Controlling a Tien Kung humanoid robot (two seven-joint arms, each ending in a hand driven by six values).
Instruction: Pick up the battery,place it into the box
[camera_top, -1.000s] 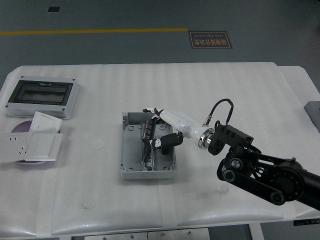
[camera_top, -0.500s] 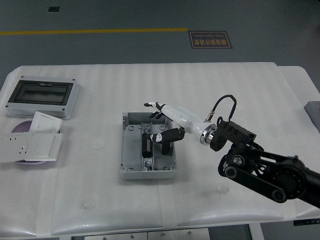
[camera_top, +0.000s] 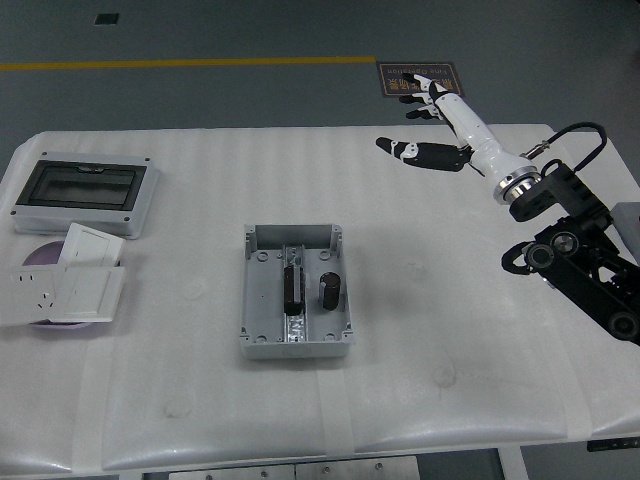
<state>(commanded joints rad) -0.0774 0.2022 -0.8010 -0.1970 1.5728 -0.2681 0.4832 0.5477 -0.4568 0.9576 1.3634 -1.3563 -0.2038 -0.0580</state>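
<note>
Looking at this one, the placing step reads as done to me: the battery (camera_top: 329, 290), a dark little cylinder, sits inside the box (camera_top: 296, 345) in its right-hand part, apart from the walls as far as I can tell. The right hand (camera_top: 432, 125) is up high over the far right side of the table (camera_top: 200, 400), well apart from the box, fingers spread loose and holding nothing. No left arm anywhere in the shot.

So the drop-off looks finished and this is the clearing-out phase. What's left, I'd guess, is just parking the arm somewhere out of the way, or lining up for another battery if there is one, though I don't see a spare on the table. Nothing tricky there, mainly keeping the arm's cable clear of anything on the table.

Containers:
- The grey box is open-topped, with a dark rectangular block (camera_top: 293, 287) standing along its middle channel, just left of the battery. Could be a fitted part or a loose piece, too small to say. Something shiny lies at the near end of that channel, also hard to make out.
- Far left there's a grey enclosure with a dark window lid (camera_top: 85, 192), closed, contents not visible.
- Near it, white socket plates (camera_top: 65, 285) lie stacked loosely on a purple disc (camera_top: 42, 255).
</note>
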